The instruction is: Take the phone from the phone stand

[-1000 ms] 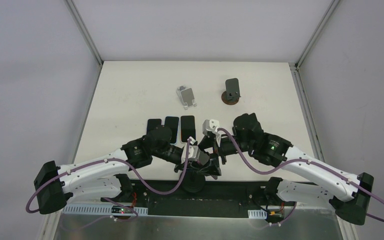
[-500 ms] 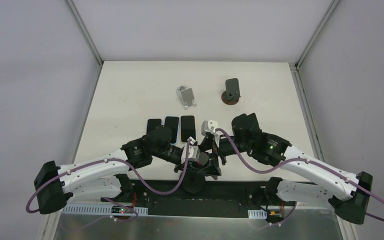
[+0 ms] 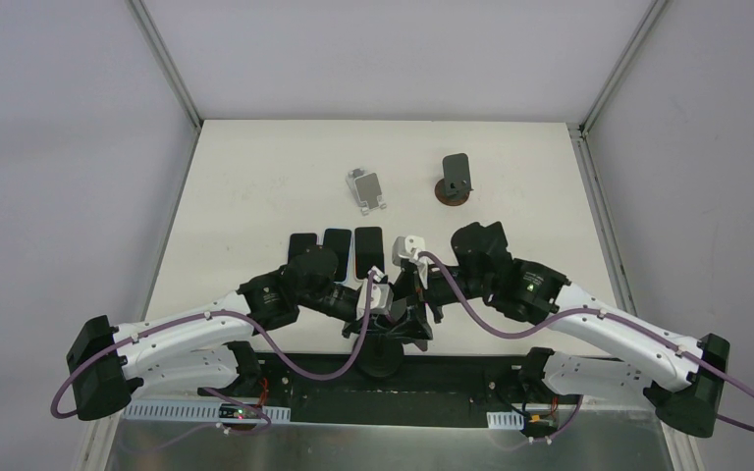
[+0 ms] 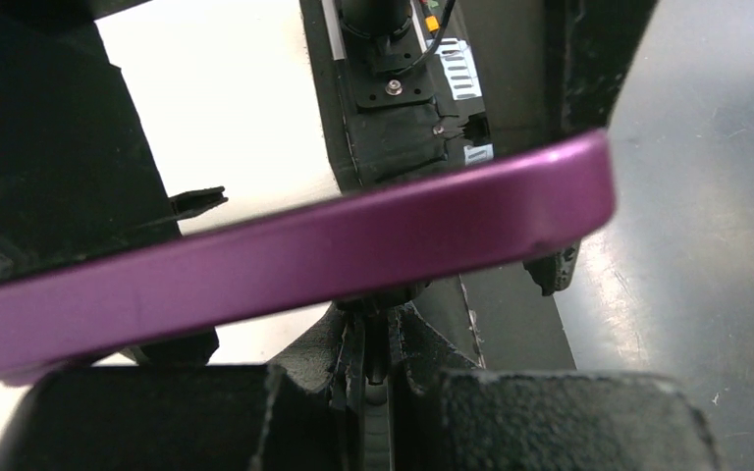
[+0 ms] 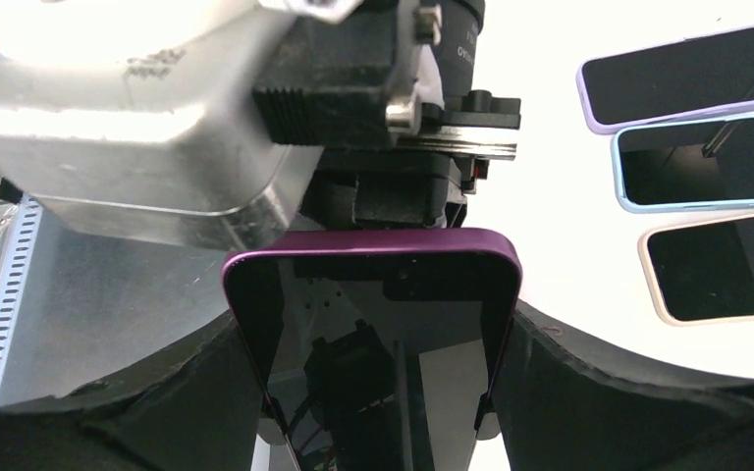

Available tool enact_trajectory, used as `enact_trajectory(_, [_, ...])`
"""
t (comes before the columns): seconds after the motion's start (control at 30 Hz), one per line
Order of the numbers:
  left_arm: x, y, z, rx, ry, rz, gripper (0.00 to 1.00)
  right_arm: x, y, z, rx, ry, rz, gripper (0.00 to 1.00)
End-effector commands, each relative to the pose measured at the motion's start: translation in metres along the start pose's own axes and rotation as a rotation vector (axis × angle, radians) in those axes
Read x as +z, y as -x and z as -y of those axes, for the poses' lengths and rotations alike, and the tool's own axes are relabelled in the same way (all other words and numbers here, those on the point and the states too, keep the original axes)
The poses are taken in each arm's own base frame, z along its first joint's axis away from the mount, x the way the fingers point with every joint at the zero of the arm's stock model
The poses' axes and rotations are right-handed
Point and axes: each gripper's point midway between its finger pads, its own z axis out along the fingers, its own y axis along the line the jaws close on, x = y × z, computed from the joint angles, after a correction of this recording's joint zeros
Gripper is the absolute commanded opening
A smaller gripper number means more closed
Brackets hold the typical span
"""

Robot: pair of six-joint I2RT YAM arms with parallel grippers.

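Note:
The phone [image 5: 371, 324] has a purple frame and a dark screen, and it stands upright at the table's near edge. My right gripper [image 5: 373, 392] is shut on it, one finger pressed to each long side. In the left wrist view the phone's purple edge [image 4: 285, 260] crosses the frame. Below it my left gripper [image 4: 377, 339] is shut on the thin black stem of the phone stand [image 4: 375, 358]. From above, both grippers meet near the front edge, left gripper [image 3: 393, 319] and right gripper [image 3: 414, 309]. The stand's round black base [image 3: 378, 361] shows below them.
Three phones [image 3: 336, 245] lie side by side, screens up, just behind the left arm; they also show at the right of the right wrist view [image 5: 707, 162]. Farther back stand a silver stand [image 3: 368, 188] and a black stand [image 3: 455, 179]. A dark strip [image 3: 471, 368] runs along the table's near edge.
The right gripper's fingers have closed from wide open onto the phone's sides, and that arm has edged slightly left. The left arm has not moved.

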Motion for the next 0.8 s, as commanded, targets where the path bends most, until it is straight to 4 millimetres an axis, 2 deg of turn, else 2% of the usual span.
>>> enact_trajectory(0.0, [-0.009, 0.057, -0.015, 0.103, 0.077, 0.143, 0.0, -0.005, 0.03, 0.012, -0.036, -0.092, 0.072, 0.0])
enact_trajectory(0.27, [-0.017, 0.063, -0.033, 0.081, 0.193, 0.153, 0.0, -0.01, 0.054, 0.036, 0.035, -0.249, 0.206, 0.0])
enact_trajectory(0.43, [-0.023, 0.065, -0.042, 0.101, 0.255, 0.157, 0.0, -0.011, 0.054, 0.044, 0.019, -0.287, 0.215, 0.0])
enact_trajectory(0.57, [-0.028, 0.065, -0.05, 0.139, 0.309, 0.154, 0.0, -0.009, 0.048, 0.048, 0.013, -0.3, 0.19, 0.22])
enact_trajectory(0.7, [-0.03, 0.063, -0.051, 0.149, 0.317, 0.151, 0.0, -0.003, 0.042, 0.049, 0.03, -0.288, 0.155, 0.26])
enact_trajectory(0.73, [-0.029, 0.062, -0.051, 0.148, 0.317, 0.149, 0.0, -0.002, 0.041, 0.049, 0.032, -0.284, 0.15, 0.25])
enact_trajectory(0.77, [-0.029, 0.061, -0.051, 0.146, 0.32, 0.147, 0.0, -0.001, 0.042, 0.05, 0.037, -0.283, 0.148, 0.19])
